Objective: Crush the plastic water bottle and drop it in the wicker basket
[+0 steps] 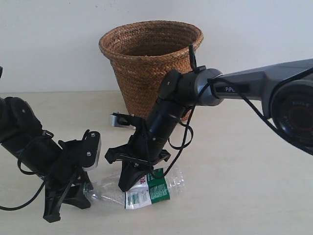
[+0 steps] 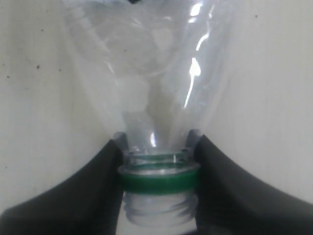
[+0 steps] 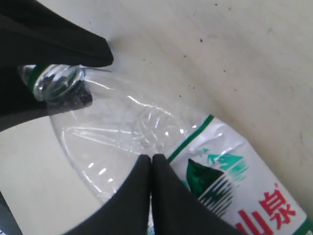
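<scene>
On the table [image 1: 244, 186], in front of the wicker basket [image 1: 146, 78], plastic water bottle [image 1: 146, 192] lies on its side, squashed. Left tool [image 2: 157, 143] clamps the neck at the green ring [image 2: 157, 179], one finger each side. Right tool [image 3: 149, 160], fingers shut together, presses tip-down on the clear body just beside the label [image 3: 234, 196].

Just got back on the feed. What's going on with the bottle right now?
The left gripper is clamped on the neck of the plastic water bottle, which lies on its side on the table in front of the wicker basket. The right gripper, shut, presses its tips down on the clear body beside the label. The body looks partly flattened. The bottle is not yet in the basket.
</scene>
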Controlling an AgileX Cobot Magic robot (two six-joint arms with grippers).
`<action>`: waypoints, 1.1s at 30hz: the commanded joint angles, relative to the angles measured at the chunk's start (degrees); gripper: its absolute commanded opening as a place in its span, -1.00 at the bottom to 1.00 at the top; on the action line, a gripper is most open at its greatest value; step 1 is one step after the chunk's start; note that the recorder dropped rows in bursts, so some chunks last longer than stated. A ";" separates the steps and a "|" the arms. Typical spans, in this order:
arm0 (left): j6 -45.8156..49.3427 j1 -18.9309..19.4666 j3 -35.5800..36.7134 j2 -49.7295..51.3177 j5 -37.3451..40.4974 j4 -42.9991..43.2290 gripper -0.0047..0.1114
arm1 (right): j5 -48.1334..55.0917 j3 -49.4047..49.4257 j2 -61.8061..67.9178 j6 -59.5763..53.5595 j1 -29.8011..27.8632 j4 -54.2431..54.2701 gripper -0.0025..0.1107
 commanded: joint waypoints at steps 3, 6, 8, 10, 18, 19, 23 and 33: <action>-0.35 -0.27 -0.29 -0.36 -0.32 -3.22 -0.84 | -0.88 1.40 -6.15 -1.36 -0.20 -7.62 -0.96; -0.35 -0.27 -0.29 -0.36 -0.32 -3.22 -0.84 | -0.19 1.40 -10.04 -2.90 -0.20 -5.77 -0.96; -0.35 -0.27 -0.29 -0.36 -0.32 -3.22 -0.84 | 0.12 1.65 -13.48 -3.71 -0.20 -6.03 -0.96; -0.35 -0.27 -0.29 -0.36 -0.32 -3.22 -0.84 | 1.55 1.69 -14.66 -3.70 -0.20 -7.33 -0.96; -0.35 -0.27 -0.29 -0.36 -0.32 -3.22 -0.84 | 0.70 6.57 -15.10 -3.52 -0.20 -14.33 -0.96; -0.22 -0.27 -0.29 -0.36 -0.32 -3.24 -0.84 | -0.86 7.57 -15.10 -3.52 -0.20 -14.75 -0.96; -0.22 -0.27 -0.29 -0.36 -0.32 -3.24 -0.84 | -6.74 11.02 -13.94 -3.40 -0.23 -18.28 -0.96; -0.22 -0.27 -0.29 -0.36 -0.32 -3.24 -0.84 | -7.05 11.59 -5.02 -1.05 -0.23 -21.12 -0.96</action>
